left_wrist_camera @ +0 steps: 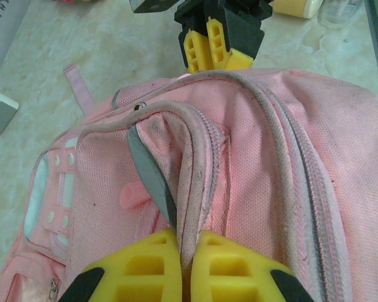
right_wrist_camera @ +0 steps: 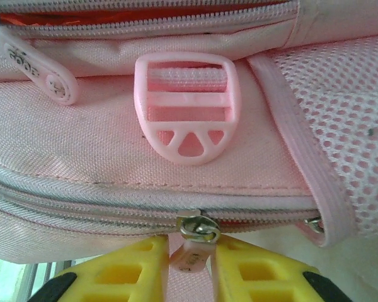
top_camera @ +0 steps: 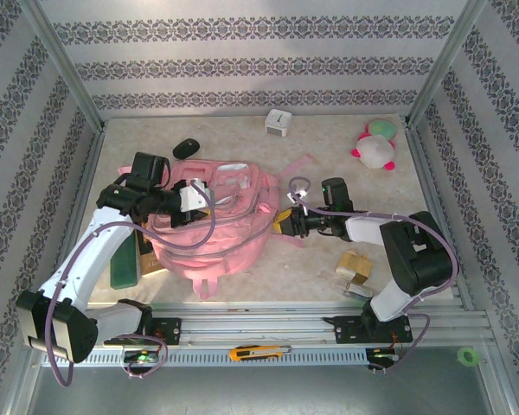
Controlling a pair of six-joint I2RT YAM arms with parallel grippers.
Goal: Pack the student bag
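The student bag (top_camera: 216, 233) is a big pink backpack lying flat on the left half of the table. My left gripper (top_camera: 195, 197) is at its upper left part, shut on a raised fold of the pale zipper trim (left_wrist_camera: 192, 163), which runs up from between the yellow fingers of that gripper (left_wrist_camera: 188, 236). At the bag's right edge, my right gripper (top_camera: 281, 223) has its yellow fingers on both sides of a pink zipper pull (right_wrist_camera: 190, 257), just under the metal slider (right_wrist_camera: 200, 226). The right gripper (left_wrist_camera: 217, 47) also appears beyond the bag's far edge.
A pink strap buckle (right_wrist_camera: 184, 107) sits above the zipper. A plush toy (top_camera: 376, 145), a white box (top_camera: 278, 122) and a black object (top_camera: 186, 148) lie at the back. A dark green book (top_camera: 125, 259) is at the bag's left, tan blocks (top_camera: 355, 266) at its right.
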